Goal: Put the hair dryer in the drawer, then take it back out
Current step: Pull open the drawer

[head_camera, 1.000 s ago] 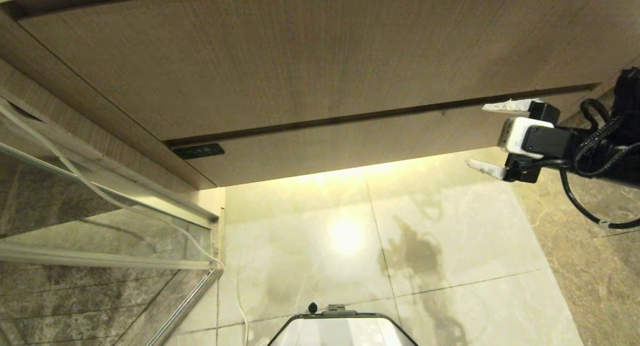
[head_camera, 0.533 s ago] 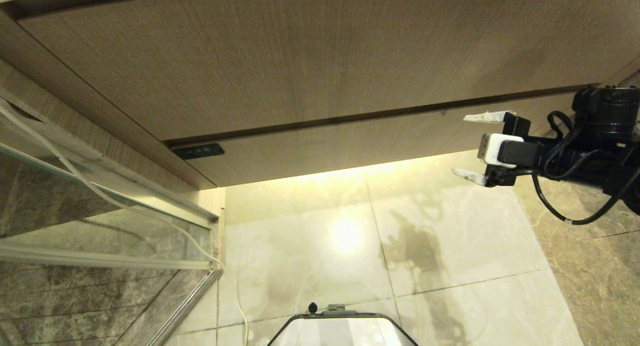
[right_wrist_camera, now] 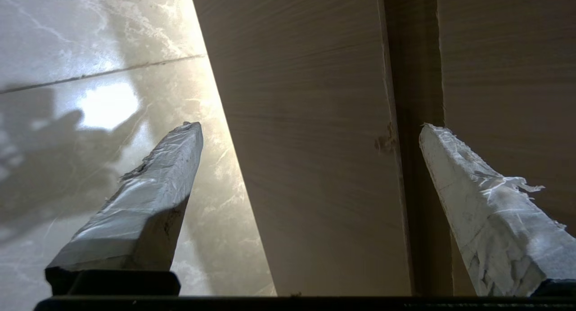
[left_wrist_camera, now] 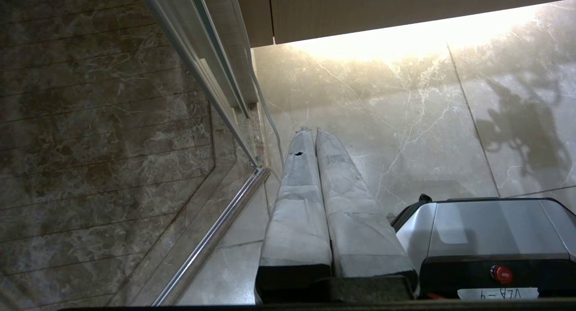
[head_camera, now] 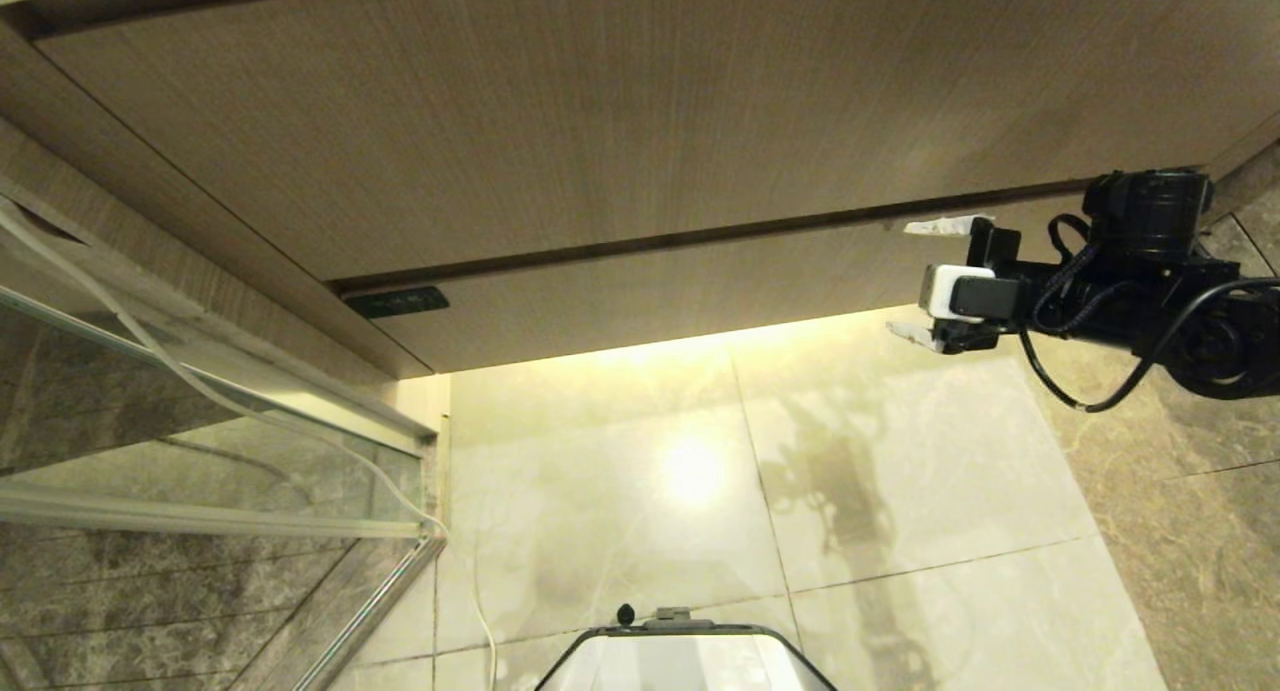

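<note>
The drawer [head_camera: 700,281] is closed; it is the low wood-grain front under a dark gap, below the taller panel [head_camera: 600,121]. My right gripper [head_camera: 902,279] hangs open in front of the drawer's right end. One finger is level with the dark gap and the other sits below the drawer's bottom edge. In the right wrist view the drawer front [right_wrist_camera: 315,167] fills the space between the spread fingers of the gripper [right_wrist_camera: 310,127], which holds nothing. My left gripper [left_wrist_camera: 312,132] is parked, shut and empty, pointing at the floor. The hair dryer is out of view.
A glass shower screen with a metal rail [head_camera: 200,391] stands at the left, and a thin white cable [head_camera: 470,581] runs down beside it. A small dark plate [head_camera: 395,301] sits at the drawer's left end. My base [head_camera: 685,656] is at the bottom, over glossy marble floor [head_camera: 900,491].
My right arm has reached leftward and in toward the cabinet, bringing the open gripper to straddle the drawer front. The left arm has not moved.
</note>
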